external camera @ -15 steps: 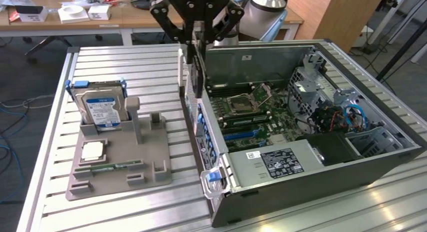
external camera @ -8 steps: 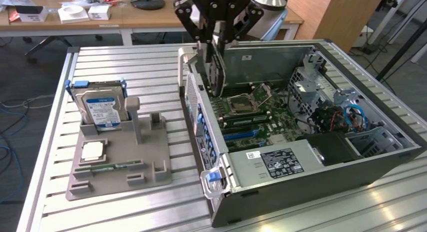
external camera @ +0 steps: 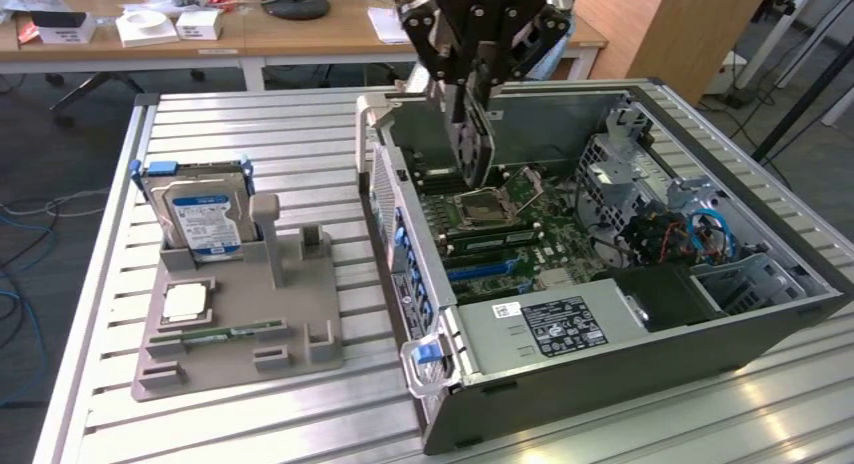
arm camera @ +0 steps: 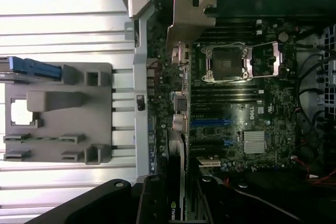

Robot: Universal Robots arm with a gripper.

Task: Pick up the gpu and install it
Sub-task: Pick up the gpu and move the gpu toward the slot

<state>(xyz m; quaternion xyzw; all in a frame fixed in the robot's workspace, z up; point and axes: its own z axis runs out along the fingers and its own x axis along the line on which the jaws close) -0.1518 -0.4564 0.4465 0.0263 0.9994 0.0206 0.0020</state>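
One gpu (external camera: 474, 154), pinched upright in your claw (external camera: 478, 92).
Exterior view: jaws partly closed on its top edge, motherboard (external camera: 527, 229) directly below the claw. Wrist view adds the card's silvery bracket (arm camera: 190, 17) beyond the claw.

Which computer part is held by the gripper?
The gpu, the dark card hanging over the open case; hard drive and chip sit in the grey stand.

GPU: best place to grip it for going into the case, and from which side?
Upper long edge, from straight above, pinching the two flat faces. The gpu hangs upright in the gripper over the open case, lower edge free.
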